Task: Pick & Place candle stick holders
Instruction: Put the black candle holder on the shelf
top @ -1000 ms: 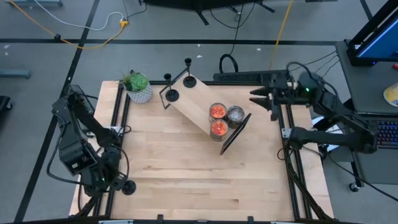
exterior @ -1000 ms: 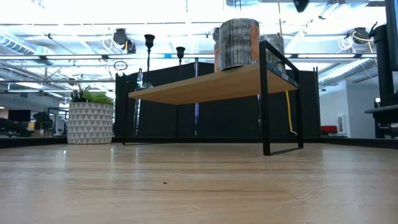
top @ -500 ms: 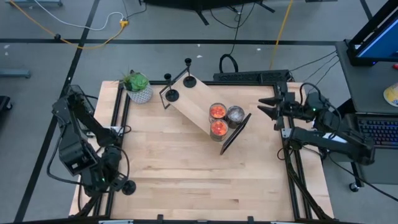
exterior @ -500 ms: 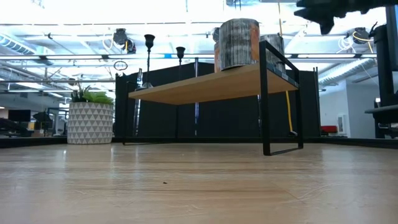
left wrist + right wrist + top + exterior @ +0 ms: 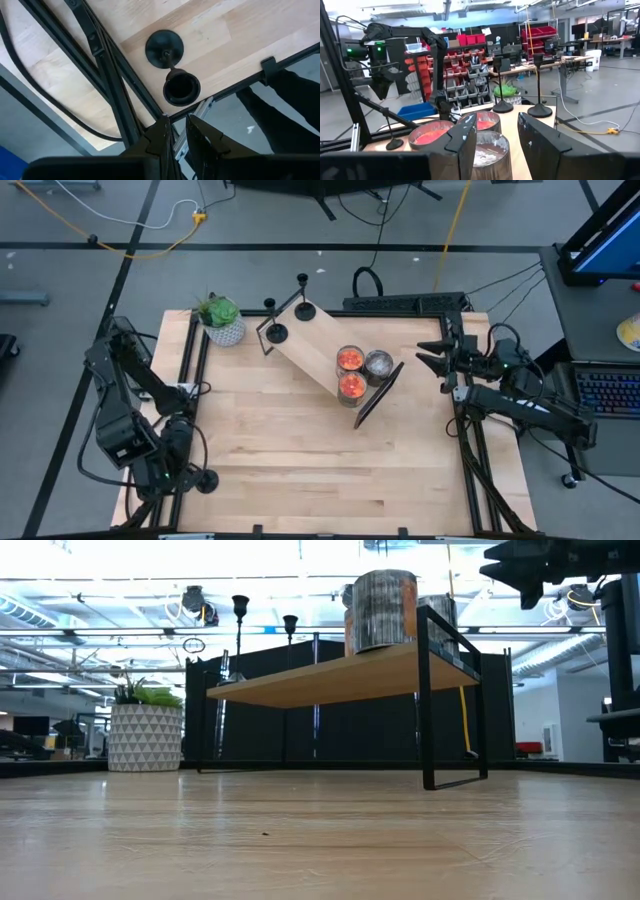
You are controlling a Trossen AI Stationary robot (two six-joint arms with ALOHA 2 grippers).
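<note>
One black candle stick holder (image 5: 207, 478) stands on its round base at the table's near left corner. In the left wrist view its base (image 5: 165, 47) and cup (image 5: 181, 89) show. My left gripper (image 5: 176, 125) is slightly open just short of it, touching nothing. Two more holders (image 5: 276, 333) (image 5: 305, 310) stand on the far left end of a wooden shelf (image 5: 318, 345). They also show in the low view (image 5: 240, 610) (image 5: 290, 622). My right gripper (image 5: 425, 352) hangs open and empty in the air at the table's right edge, fingers toward the shelf.
Three candle jars (image 5: 350, 358) (image 5: 378, 363) (image 5: 352, 384) stand on the shelf's right end, close before my right gripper (image 5: 495, 135). A potted plant (image 5: 222, 320) stands at the far left corner. Bare wood lies across the table's near half (image 5: 330, 460).
My right gripper has come down and gone a little toward the table's near edge, staying open. The holders and the shelf have kept still.
</note>
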